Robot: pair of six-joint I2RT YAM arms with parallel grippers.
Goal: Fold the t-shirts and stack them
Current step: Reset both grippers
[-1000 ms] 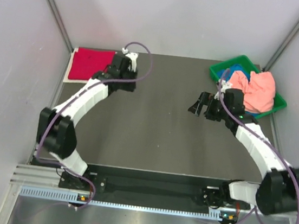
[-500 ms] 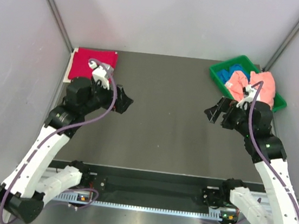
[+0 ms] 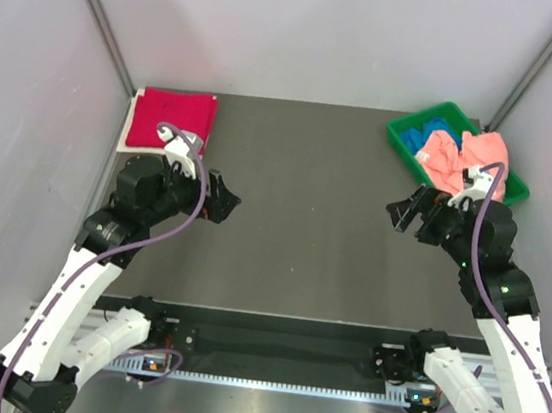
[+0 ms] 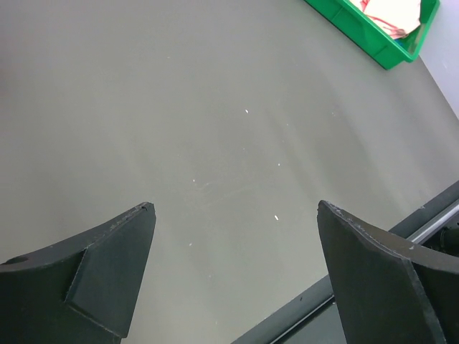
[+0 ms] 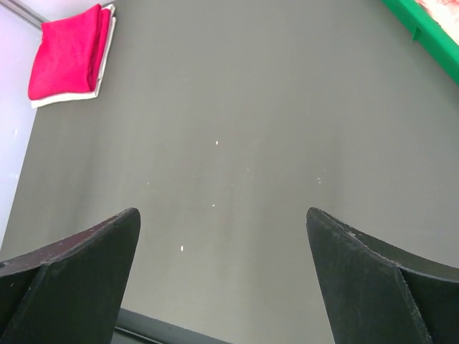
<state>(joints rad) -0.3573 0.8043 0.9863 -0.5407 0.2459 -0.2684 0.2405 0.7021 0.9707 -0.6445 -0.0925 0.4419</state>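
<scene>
Stack location: the folded crimson-red t-shirt (image 3: 171, 120) lies in the far left corner of the tabletop (image 3: 303, 230), on top of a white t-shirt (image 5: 72, 95) of which only an edge shows. Supply location: the salmon-pink t-shirt (image 3: 468, 162) is heaped, unfolded, in the green bin (image 3: 402, 138) at the far right corner, with a blue t-shirt (image 3: 443, 139) partly under it.

Step in hand, as judged: fetch the next shirt from the bin.

1. Use the right arm, since it stands just beside the bin.
2. Pinch the salmon-pink cloth alone, at a high fold. Taking the blue one along would tangle both.
3. Lift until the hem is clear of the bin rim, or the bin may drag.
4. Lay the shirt flat on the bare middle of the tabletop, between the two arms.
5. Bring in the left arm to take a second corner and smooth the cloth before folding.

Claw state: the left claw (image 3: 219, 198) is spread wide, holds nothing, and hangs above bare tabletop, near the stack but apart from it. The right claw (image 3: 406, 210) is likewise spread wide and empty, touching neither bin nor cloth.
</scene>
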